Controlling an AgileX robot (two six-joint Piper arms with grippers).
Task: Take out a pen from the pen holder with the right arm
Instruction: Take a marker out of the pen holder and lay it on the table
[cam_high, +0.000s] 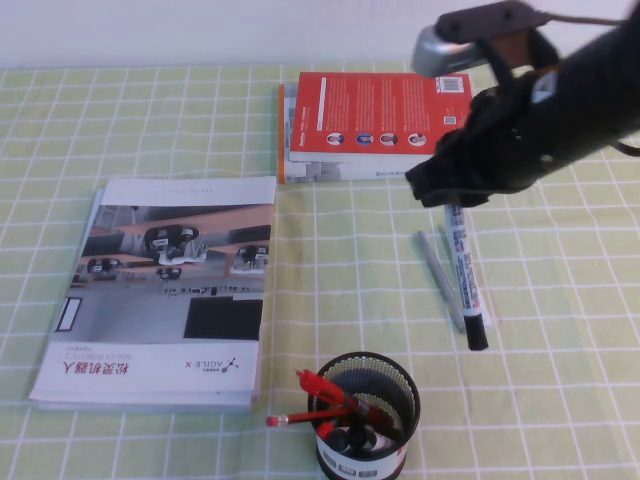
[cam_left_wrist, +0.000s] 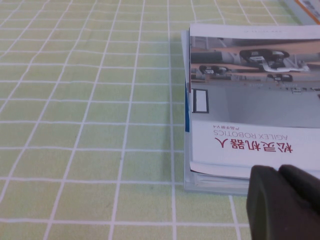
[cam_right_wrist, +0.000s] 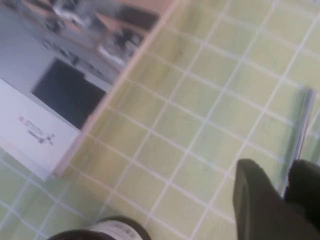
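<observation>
Worktop (cam_high: 560, 380): covered with a pale green cloth with a white grid.
Pen holder (cam_high: 408, 395): a round black mesh cup, upright at the near edge, about the middle.
Inside the holder: red pens (cam_high: 325, 388) lean towards the robot's left, and one of them pokes out over the rim.
Right arm (cam_high: 560, 100): black, and reaches in from the far right, above the worktop.
Right tool (cam_high: 455, 198): sits at the end of that arm, beyond the pen holder and to its right. It is narrowly closed around the top of a marker pen.
Marker pen (cam_high: 467, 275): white barrel with a black cap. It is out of the holder and well apart from it, with its cap end slanting towards the near side.
Right wrist view: the two black fingers (cam_right_wrist: 255, 205) stand close together with a blurred pale shaft running between them.
Beside the marker: a thin grey pen (cam_high: 440, 280) lies on the cloth.
Magazine (cam_high: 170, 290): a grey and white stack lying flat on the robot's left.
Red book (cam_high: 375, 115): lies on a small stack at the far side.
Left tool (cam_left_wrist: 280, 200): seen only in its own wrist view, short of the magazine on the near side. Its fingers are pressed together and hold nothing.
</observation>
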